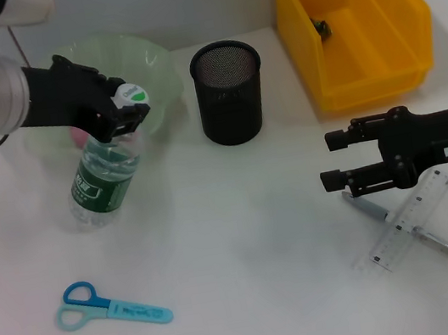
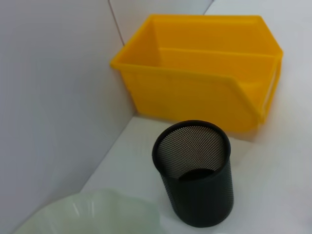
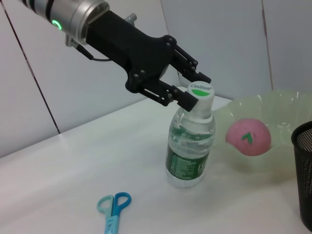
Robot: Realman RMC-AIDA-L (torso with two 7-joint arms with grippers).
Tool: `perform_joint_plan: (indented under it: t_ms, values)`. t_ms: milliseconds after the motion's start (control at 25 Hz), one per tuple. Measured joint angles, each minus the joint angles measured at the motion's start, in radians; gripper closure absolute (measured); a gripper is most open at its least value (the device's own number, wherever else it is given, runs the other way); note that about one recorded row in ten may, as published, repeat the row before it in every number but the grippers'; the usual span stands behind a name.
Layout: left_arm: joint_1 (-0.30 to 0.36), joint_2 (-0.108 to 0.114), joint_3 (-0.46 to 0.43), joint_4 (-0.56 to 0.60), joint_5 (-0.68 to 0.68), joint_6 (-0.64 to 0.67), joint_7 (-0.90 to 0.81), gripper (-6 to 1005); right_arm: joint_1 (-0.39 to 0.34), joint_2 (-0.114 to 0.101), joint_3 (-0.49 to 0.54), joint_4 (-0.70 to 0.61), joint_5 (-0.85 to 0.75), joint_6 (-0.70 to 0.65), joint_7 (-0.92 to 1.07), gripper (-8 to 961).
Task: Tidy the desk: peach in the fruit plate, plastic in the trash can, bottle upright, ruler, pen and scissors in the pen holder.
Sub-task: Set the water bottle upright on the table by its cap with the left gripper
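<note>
The clear bottle with a green label is held tilted in front of the pale green fruit plate. My left gripper is shut on its neck just under the white cap. The pink peach lies in the plate. Blue scissors lie flat at the near left. At the right, the clear ruler lies crossed over the pen. My right gripper hovers open just above their left end, holding nothing. The black mesh pen holder stands empty in the middle.
The yellow trash can sits at the back right with a small dark item inside; I cannot tell what it is. A grey wall runs behind the plate, holder and bin.
</note>
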Motion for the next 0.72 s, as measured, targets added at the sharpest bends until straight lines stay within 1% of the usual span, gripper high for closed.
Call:
perform_joint_plan:
  t_ms: [160,520,720]
  values:
    - [0.01,0.002,-0.025,0.017,-0.009,0.028,-0.011,570,0.0,0.0,-0.001,0.0,0.0,0.0,0.0,212]
    - [0.02,0.003,-0.142,0.023,-0.058,0.111,-0.006,573,0.001,-0.001,0.003,0.0,-0.002,0.0,0.0,212]
    - [0.03,0.004,-0.162,0.024,-0.065,0.125,-0.003,574,0.003,-0.001,0.001,0.0,-0.002,0.0,0.003,212]
